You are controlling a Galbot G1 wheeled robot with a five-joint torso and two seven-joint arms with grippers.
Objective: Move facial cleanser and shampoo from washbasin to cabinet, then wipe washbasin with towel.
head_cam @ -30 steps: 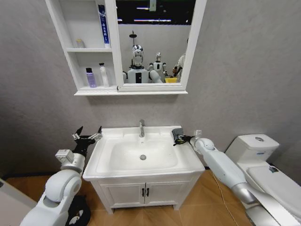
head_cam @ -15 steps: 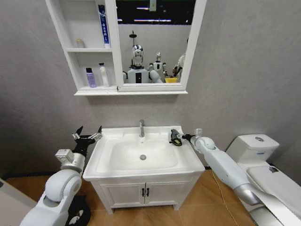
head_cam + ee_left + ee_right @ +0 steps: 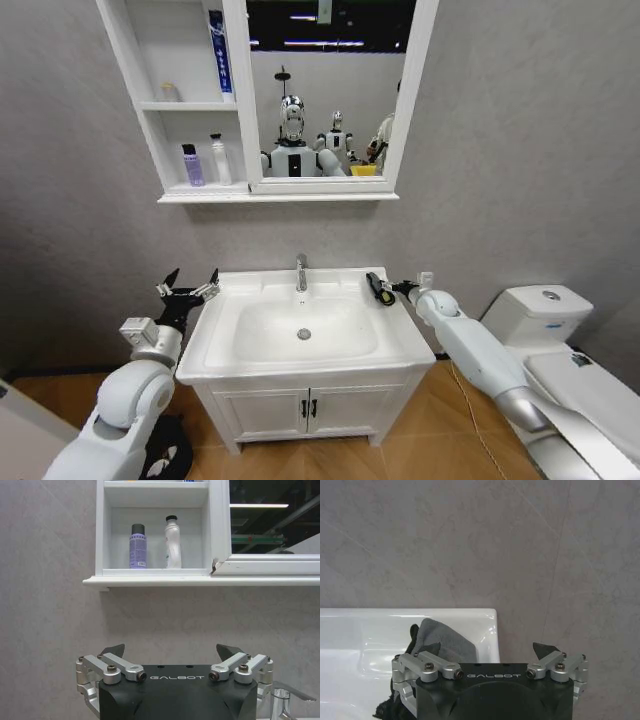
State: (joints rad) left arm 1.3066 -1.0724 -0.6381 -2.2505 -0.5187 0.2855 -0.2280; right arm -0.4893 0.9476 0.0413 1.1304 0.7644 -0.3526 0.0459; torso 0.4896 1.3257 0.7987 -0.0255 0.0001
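Observation:
The white washbasin (image 3: 300, 356) has a dark grey towel (image 3: 378, 288) lying on its back right rim. My right gripper (image 3: 398, 290) is open just right of it. In the right wrist view the towel (image 3: 442, 641) lies on the washbasin (image 3: 370, 630) beside one finger (image 3: 431, 650) of the open gripper (image 3: 490, 650). A purple bottle (image 3: 193, 165) and a white bottle (image 3: 218, 160) stand on the cabinet's (image 3: 200, 192) lower shelf. I cannot tell which is cleanser or shampoo. My left gripper (image 3: 187, 292) hangs open left of the basin.
A chrome tap (image 3: 301, 272) stands at the basin's back. A blue tube (image 3: 218, 50) is on the top shelf. The left wrist view shows its open gripper (image 3: 171, 652) facing both bottles (image 3: 138, 545). A white toilet (image 3: 550, 312) stands right of the vanity doors (image 3: 305, 408).
The towel has stayed on the back right rim. My right gripper has drawn slightly to the right. The left arm has not moved.

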